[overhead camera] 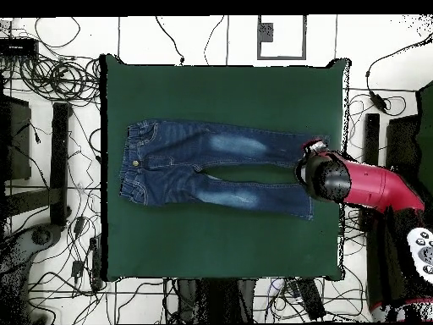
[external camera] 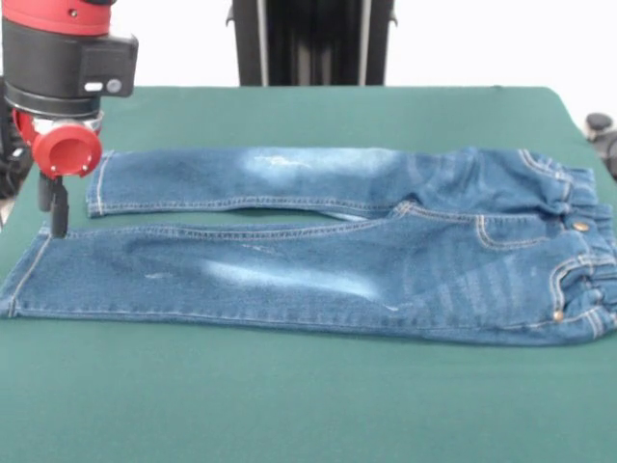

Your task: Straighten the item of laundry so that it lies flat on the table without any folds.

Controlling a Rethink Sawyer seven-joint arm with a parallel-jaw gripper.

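Observation:
The item of laundry, a small pair of blue jeans (external camera: 308, 260), lies spread on the green table (external camera: 289, 405). Both legs stretch toward the left of the front view, and the gathered waistband is at the right. The legs lie side by side with a narrow gap of green between them. My gripper (external camera: 53, 214) hangs at the cuff ends, just over the corner of the nearer leg. Seen from overhead, the jeans (overhead camera: 211, 173) reach across the table (overhead camera: 220, 245), and my red arm (overhead camera: 372, 186) comes in from the right and covers the cuffs.
A black stand (external camera: 308, 43) rises behind the table's far edge. A dark knob (external camera: 603, 135) sits off the right edge. Cables (overhead camera: 59, 85) lie on the floor round the table. Wide green cloth surrounds the jeans.

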